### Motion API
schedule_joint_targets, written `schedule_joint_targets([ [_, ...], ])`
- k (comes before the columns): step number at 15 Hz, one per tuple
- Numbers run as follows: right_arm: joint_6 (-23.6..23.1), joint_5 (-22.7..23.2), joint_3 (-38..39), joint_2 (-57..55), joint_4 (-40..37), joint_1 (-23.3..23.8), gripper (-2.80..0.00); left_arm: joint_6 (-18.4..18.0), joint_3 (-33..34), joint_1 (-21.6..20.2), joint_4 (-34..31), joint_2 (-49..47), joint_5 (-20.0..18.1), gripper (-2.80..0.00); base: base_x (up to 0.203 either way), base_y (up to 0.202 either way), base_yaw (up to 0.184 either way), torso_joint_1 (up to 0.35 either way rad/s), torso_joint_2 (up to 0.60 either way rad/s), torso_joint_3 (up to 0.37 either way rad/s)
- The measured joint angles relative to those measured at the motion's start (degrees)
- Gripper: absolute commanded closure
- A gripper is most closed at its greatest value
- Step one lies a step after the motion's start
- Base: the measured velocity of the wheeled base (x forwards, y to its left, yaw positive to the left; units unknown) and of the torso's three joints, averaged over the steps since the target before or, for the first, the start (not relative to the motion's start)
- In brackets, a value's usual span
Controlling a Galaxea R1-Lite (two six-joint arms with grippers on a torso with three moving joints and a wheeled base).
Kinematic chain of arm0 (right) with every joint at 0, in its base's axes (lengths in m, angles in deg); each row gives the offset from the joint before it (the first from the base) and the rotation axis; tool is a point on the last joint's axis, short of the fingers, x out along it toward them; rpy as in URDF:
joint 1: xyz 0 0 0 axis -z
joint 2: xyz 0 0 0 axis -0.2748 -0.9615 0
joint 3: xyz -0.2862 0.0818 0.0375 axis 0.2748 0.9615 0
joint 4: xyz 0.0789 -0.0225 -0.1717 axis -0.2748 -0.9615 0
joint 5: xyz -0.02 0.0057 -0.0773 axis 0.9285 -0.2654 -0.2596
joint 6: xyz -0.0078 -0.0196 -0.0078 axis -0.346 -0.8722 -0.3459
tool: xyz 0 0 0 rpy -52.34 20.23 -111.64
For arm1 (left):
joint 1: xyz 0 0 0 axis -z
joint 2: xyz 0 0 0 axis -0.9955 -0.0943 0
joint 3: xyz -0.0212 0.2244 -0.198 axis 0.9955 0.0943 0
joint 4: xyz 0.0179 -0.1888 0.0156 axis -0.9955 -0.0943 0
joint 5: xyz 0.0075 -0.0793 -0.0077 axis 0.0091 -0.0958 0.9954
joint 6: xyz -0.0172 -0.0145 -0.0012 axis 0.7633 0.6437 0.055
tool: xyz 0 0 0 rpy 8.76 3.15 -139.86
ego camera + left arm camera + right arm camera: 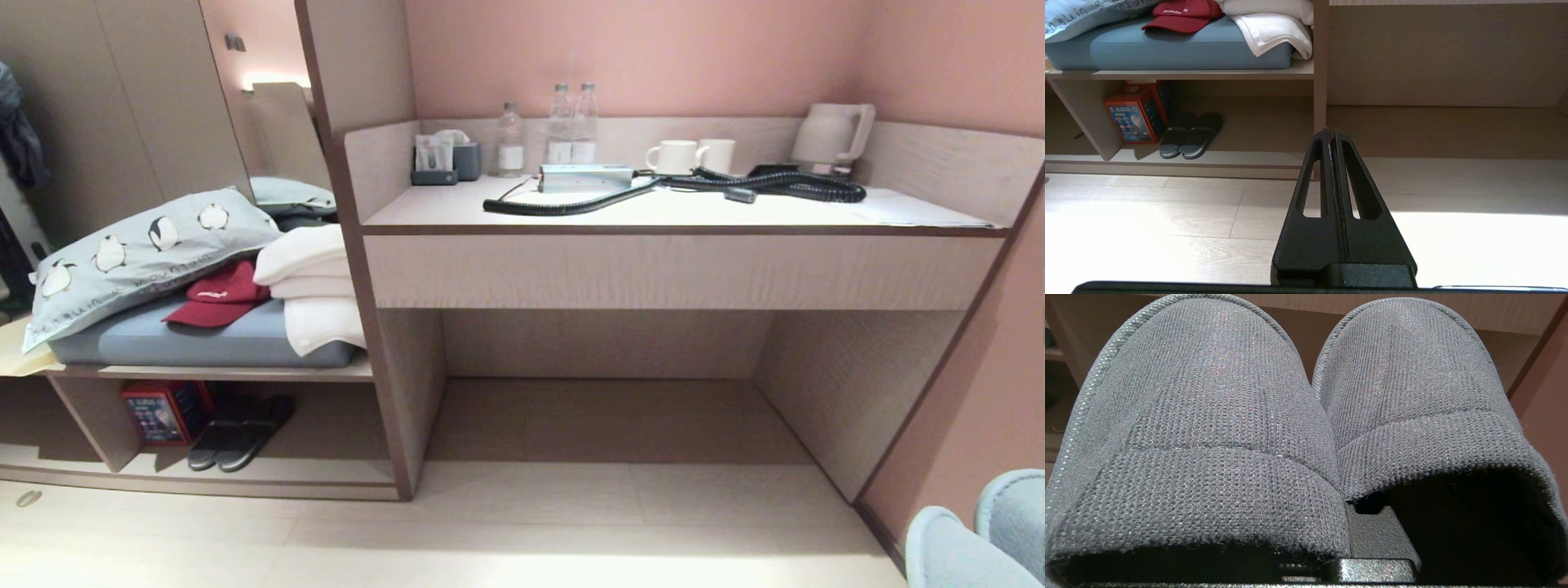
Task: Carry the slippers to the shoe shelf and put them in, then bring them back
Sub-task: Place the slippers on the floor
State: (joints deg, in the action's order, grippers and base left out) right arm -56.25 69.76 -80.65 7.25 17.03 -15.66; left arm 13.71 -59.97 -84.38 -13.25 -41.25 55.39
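Pale wood desk recess (604, 408), right hand (1367, 535) pinching slippers (1208, 428) toes outward, left hand (1332, 134) pressed together

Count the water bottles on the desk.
3, all at the back of the desk: one alone beside the grey holder, two touching, just right of it.

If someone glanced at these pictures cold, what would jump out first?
The grey slippers fill the right wrist view, side by side, with the right gripper shut between them. In the head view, a penguin pillow and red cap lie on the bench at left, with a black pair of slippers in the cubby below.
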Motion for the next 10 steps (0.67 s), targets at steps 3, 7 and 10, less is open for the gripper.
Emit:
schedule_joint_targets([
  [3,0.01,0.02,0.00,0.00,0.00,-0.02,0.00,0.23,0.00,-0.02,-0.01,0.00,0.00,0.00,0.000,0.000,0.000,0.002,0.00,-0.085],
  [7,0.01,0.02,0.00,0.00,0.02,-0.05,0.00,0.44,0.00,-0.02,-0.06,0.01,-0.02,0.00,0.000,0.000,0.000,0.001,0.00,-0.190],
  [10,0.01,0.00,0.00,0.00,0.02,-0.02,0.00,0.44,0.00,-0.02,-0.09,0.00,-0.02,0.00,0.000,0.000,0.000,0.003,0.00,-0.202],
])
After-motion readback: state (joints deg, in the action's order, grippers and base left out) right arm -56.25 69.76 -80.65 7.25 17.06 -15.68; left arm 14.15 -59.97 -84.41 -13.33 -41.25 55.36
